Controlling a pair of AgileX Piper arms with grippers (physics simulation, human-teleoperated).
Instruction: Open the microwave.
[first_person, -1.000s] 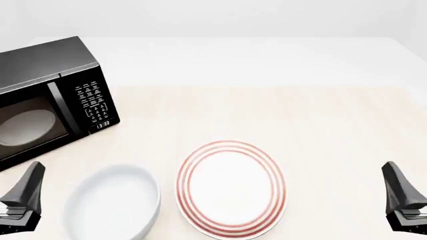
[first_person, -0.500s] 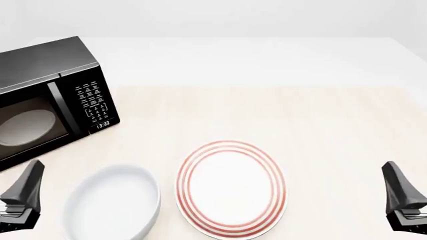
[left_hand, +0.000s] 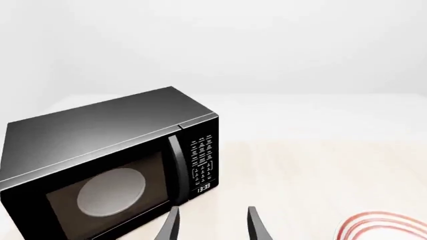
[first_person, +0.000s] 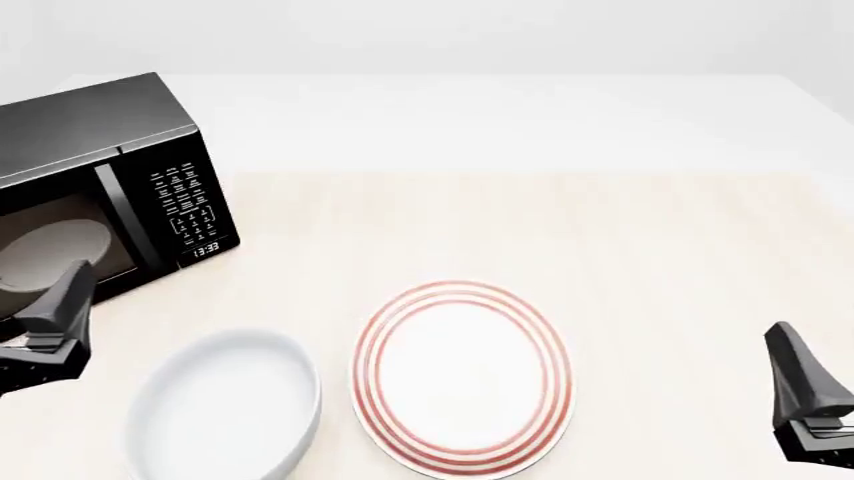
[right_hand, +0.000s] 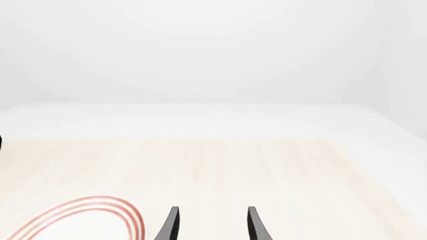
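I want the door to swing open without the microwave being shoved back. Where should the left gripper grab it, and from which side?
Grip the vertical handle of the microwave, the bar between the glass door and the keypad. Come from the front with the left gripper, whose open fingers straddle the bar sideways. The bar stands upright and slim, so closing across it probably holds best.

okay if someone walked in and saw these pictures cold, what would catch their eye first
Most likely the microwave, a glossy black box at the table's far left with its door shut and a white turntable showing through the glass. Next would be the red-ringed plate in the near middle, with a plain white bowl to its left. The left gripper is open and points toward the microwave's front, while the right gripper, also open, sits at the near right corner.
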